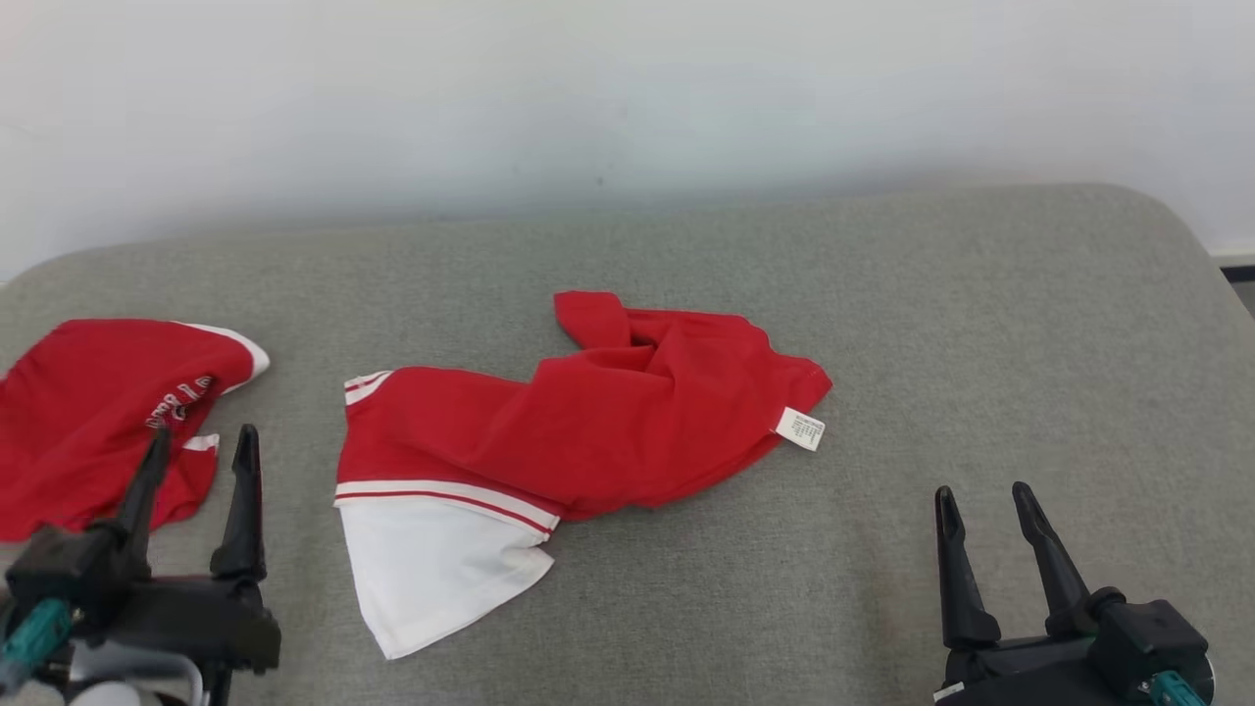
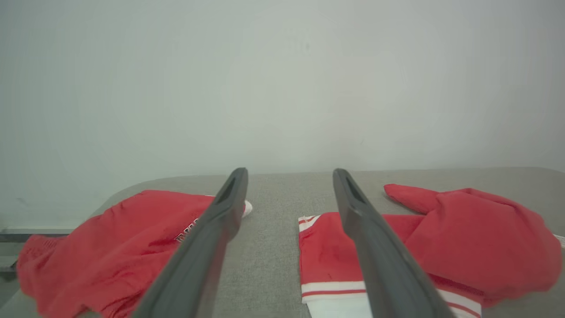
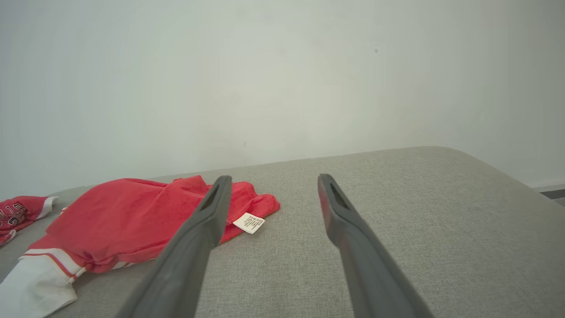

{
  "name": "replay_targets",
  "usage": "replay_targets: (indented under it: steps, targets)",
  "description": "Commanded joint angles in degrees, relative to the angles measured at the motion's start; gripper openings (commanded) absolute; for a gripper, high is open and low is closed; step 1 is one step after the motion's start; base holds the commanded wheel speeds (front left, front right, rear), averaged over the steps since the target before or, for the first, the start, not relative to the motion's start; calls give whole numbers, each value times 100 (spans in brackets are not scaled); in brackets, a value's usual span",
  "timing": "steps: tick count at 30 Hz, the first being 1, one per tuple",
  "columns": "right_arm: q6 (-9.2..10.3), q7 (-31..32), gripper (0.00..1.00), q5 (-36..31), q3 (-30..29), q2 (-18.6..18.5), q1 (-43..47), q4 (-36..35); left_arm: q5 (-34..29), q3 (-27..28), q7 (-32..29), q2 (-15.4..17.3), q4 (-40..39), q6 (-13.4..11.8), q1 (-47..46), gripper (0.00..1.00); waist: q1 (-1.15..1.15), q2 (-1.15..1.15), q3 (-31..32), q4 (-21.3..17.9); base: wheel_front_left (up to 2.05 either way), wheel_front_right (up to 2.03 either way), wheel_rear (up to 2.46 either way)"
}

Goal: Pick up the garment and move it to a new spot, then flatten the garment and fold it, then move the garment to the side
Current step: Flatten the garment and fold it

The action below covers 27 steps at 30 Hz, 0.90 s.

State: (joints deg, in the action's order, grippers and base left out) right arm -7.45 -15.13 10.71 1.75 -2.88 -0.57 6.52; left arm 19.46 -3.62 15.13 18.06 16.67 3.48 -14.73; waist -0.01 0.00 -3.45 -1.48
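1. Nearest, at the lower left, the left gripper (image 1: 203,436) with 2 long dark fingers stands wide open and holds nothing. It is close to the edge of a second red cloth garment with white lettering (image 1: 88,412), which lies at the left end.
2. At the lower right, the right gripper (image 1: 982,492) is also wide open and empty, above the bare grey woven cushion surface (image 1: 980,324).
3. A little farther, between the 2 grippers, the crumpled red-and-white cloth garment (image 1: 588,422) lies in the middle of the surface. It is bunched and twisted, its white part is toward the robot, and a small white care label (image 1: 800,428) is at its right edge. I judge this is the one to flatten.
4. Risk: the 2 garments look alike and lie near each other, so the left gripper may pinch the wrong one.
5. Risk: the cloth lies in several layers, so a pinch may catch 2 layers and the spread would keep its folds.
6. Farthest is the plain pale wall (image 1: 627,98).
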Motion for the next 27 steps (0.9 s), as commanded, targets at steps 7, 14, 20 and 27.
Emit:
replay_targets:
  steps: [7, 14, 20, 27]
  targets:
    - [-7, -1, 100, -145, -9, -3, 212, 9, -301, 371, 0, -478, -901, 16, 1022, 100, 1, 0, 315, 287, 0, 0, 0]
    - [-6, -1, 100, -239, -36, -1, 320, 51, -433, 389, 0, -682, -1018, 141, 1487, 100, 1, 0, 364, 353, 0, 0, 0]
    - [-7, -1, 100, -215, -14, 0, 366, 139, -526, 378, 0, -832, -922, 186, 1683, 100, 1, 0, 370, 382, 0, 0, 0]
    - [-7, 12, 100, -207, 33, -2, 378, 236, -688, 407, 0, -917, -820, 231, 1748, 100, 1, 0, 345, 406, 0, 0, 0]
